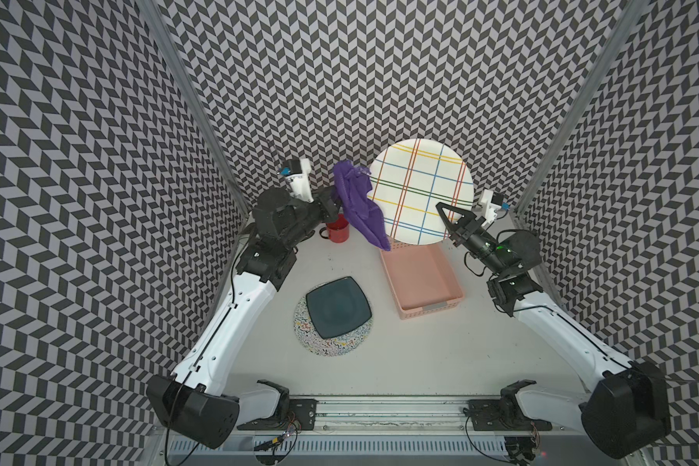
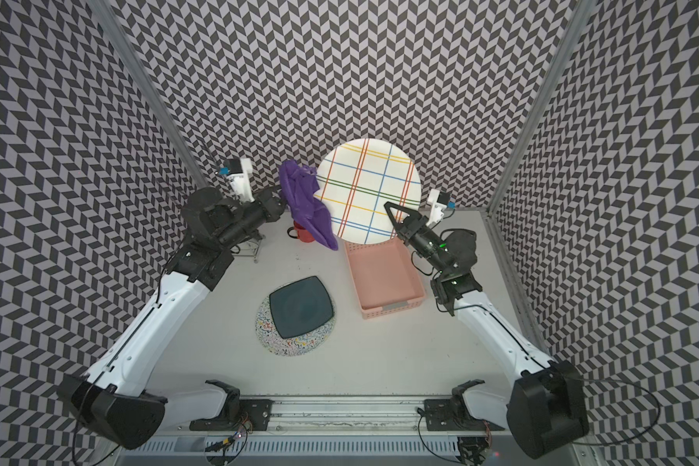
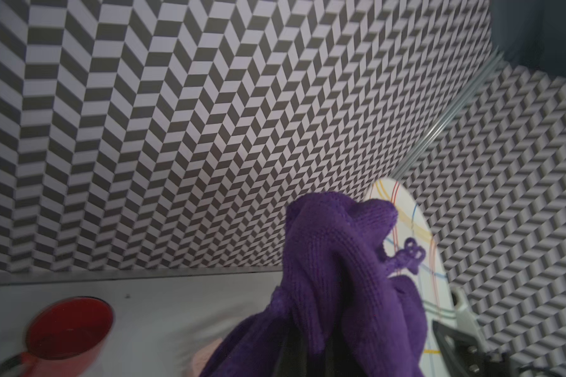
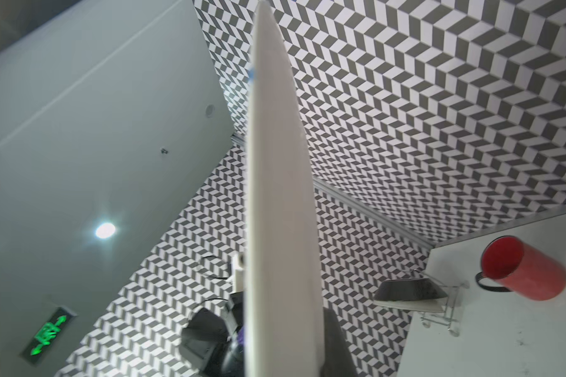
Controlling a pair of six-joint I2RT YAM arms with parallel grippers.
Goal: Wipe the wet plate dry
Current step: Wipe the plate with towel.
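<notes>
A round white plate (image 1: 420, 189) (image 2: 368, 189) with coloured crossing lines is held upright in the air above the table's back. My right gripper (image 1: 444, 214) (image 2: 394, 214) is shut on its lower right rim. The right wrist view shows only the plate's pale edge (image 4: 278, 196) running out from the jaws. A purple knitted cloth (image 1: 360, 205) (image 2: 307, 201) (image 3: 334, 277) hangs bunched from my left gripper (image 1: 335, 201) (image 2: 283, 203), which is shut on it. The cloth overlaps the plate's left rim (image 3: 419, 235). It hides the left jaws in the wrist view.
A red mug (image 1: 337, 232) (image 3: 69, 326) (image 4: 523, 271) stands under the cloth. A pink basket (image 1: 428, 310) sits below the plate. A dark square plate (image 1: 338, 306) lies on a speckled round plate (image 1: 331, 347) at mid-table. A wire rack with a dark bowl (image 4: 409, 290) stands at back left.
</notes>
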